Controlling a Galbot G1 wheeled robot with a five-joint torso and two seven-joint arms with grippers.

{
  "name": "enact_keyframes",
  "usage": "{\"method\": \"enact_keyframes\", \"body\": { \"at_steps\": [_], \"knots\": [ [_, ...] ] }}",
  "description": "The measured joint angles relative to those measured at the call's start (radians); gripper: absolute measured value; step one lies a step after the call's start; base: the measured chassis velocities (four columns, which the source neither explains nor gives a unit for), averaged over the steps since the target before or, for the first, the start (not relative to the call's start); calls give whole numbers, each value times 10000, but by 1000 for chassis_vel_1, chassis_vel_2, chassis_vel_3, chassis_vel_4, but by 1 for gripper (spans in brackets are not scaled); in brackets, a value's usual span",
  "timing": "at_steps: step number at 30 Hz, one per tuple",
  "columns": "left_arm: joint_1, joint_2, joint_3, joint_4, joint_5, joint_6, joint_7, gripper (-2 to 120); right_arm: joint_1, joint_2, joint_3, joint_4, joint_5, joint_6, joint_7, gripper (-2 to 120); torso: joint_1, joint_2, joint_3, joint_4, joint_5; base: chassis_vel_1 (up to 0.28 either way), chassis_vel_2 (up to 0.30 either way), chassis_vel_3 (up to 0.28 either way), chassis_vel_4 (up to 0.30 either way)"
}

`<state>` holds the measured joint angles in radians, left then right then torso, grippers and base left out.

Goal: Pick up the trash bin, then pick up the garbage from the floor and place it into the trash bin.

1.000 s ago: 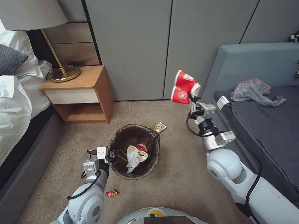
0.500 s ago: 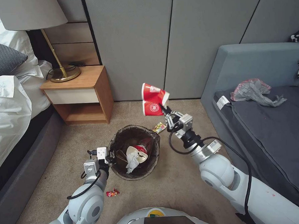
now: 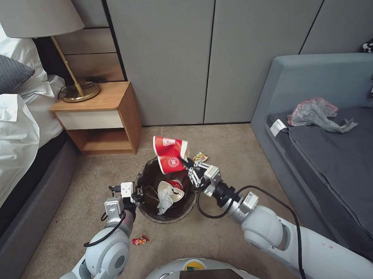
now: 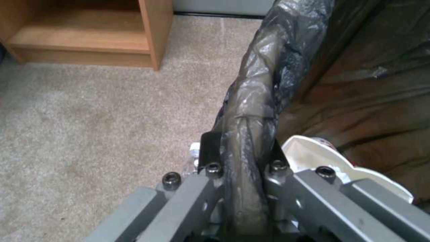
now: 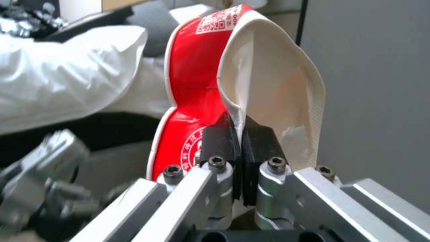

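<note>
Clamping the crumpled wall of a red paper cup point(image 3: 169, 153), the right end effector point(image 3: 187, 164) holds it tilted over the far rim of the trash bin point(image 3: 148, 208), whose rim the left end effector point(image 3: 138, 195) is pinching. Releasing here risks a rim bounce onto carpet; a yellow wrapper point(image 3: 199, 157) lies just beyond the right end effector.

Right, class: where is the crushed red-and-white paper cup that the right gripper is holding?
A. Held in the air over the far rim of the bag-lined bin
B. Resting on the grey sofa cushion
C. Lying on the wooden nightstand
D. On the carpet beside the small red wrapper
A: the right gripper pinches the crushed red-and-white paper cup by its rim, in the air over the far rim of the round bin with the dark bag liner, which the left gripper holds.
</note>
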<state>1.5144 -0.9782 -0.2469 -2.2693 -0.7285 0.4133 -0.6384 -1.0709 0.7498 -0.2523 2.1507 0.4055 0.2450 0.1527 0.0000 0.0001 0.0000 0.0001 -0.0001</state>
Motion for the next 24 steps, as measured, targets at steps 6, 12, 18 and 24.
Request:
{"method": "enact_keyframes", "body": {
  "at_steps": [6, 12, 18, 24],
  "knots": [
    [-8, -16, -49, -13, -7, 1, 0, 0, 6, 177, -540, -436, -263, 27, 23, 0, 0, 0, 0, -1, 0, 0, 0, 0, 0],
    [-48, -60, -59, -51, -25, 1, -4, 0, 93, 413, -906, -1064, -583, 91, 44, 0, 0, -1, 0, -1, 0, 0, 0, 0, 0],
    [-46, -65, -104, -90, -38, -6, -6, 0, 414, 683, -1268, -1635, -651, 115, 95, 0, 0, -1, 0, 0, 0, 0, 0, 0, 0],
    [-44, -105, -116, -105, -40, -18, -6, 0, 594, 951, -1554, -2051, -771, 109, 241, 0, 0, -1, 0, 0, 0, 0, 0, 0, 0]
  ]
}}
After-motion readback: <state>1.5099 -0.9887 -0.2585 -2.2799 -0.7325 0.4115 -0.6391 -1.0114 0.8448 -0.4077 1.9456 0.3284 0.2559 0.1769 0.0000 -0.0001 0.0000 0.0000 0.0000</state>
